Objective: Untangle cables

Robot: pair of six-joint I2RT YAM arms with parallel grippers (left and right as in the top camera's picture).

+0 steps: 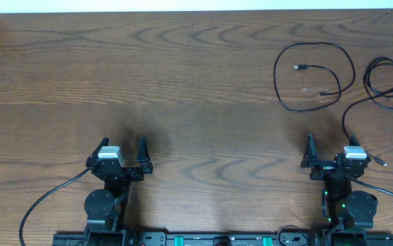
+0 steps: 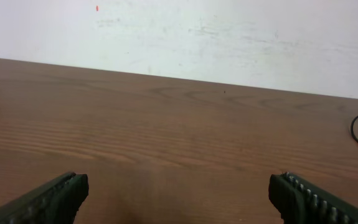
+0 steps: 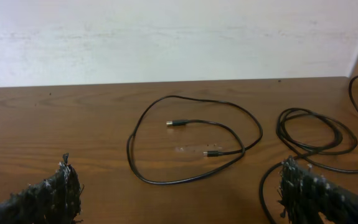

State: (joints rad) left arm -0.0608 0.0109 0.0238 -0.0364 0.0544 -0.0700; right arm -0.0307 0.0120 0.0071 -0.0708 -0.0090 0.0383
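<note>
Two cables lie toward the far right of the table (image 1: 182, 68). The looped cable (image 1: 275, 74) forms a roundish ring, with both its plugs lying inside it and pointing left. Just right of it and not touching, the coiled cable (image 1: 367, 76) is bunched close to the table's right edge. Its tail runs diagonally back toward the right gripper (image 1: 331, 143). That claw and the left gripper (image 1: 122, 145) sit at the near edge with their fingers spread wide, pinching nothing. Broad bare wood stretches from the ring leftward to the table's left edge.
</note>
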